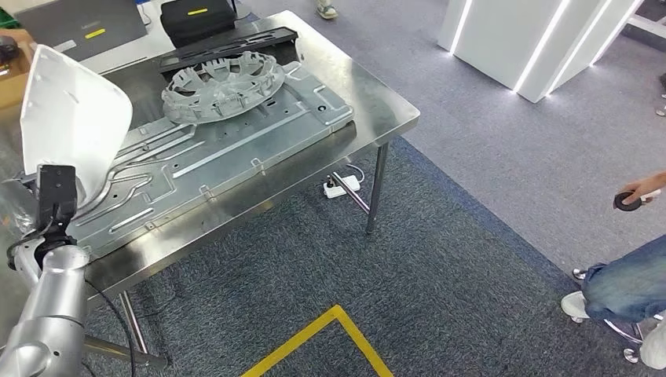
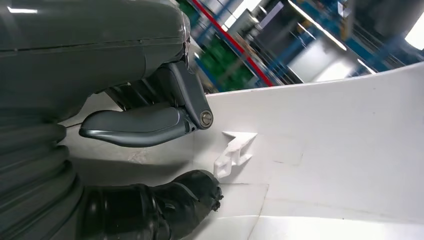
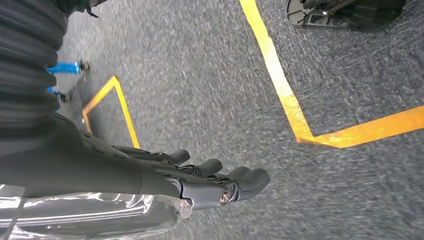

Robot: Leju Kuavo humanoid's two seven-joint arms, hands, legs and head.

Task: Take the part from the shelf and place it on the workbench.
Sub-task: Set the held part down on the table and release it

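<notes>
I'm seeing my left hand (image 2: 150,125) gripping the white part (image 1: 75,118) over the desk's (image 1: 377,94) left end; my right hand (image 3: 200,175) is hanging released above the carpet (image 3: 200,75).

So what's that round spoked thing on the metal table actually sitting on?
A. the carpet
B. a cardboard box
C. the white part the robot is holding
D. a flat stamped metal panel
D: the round spoked wheel cover lies on the far end of the big stamped metal panel, which lies flat on the steel workbench; the white part is up in the left hand, apart from it.
</notes>
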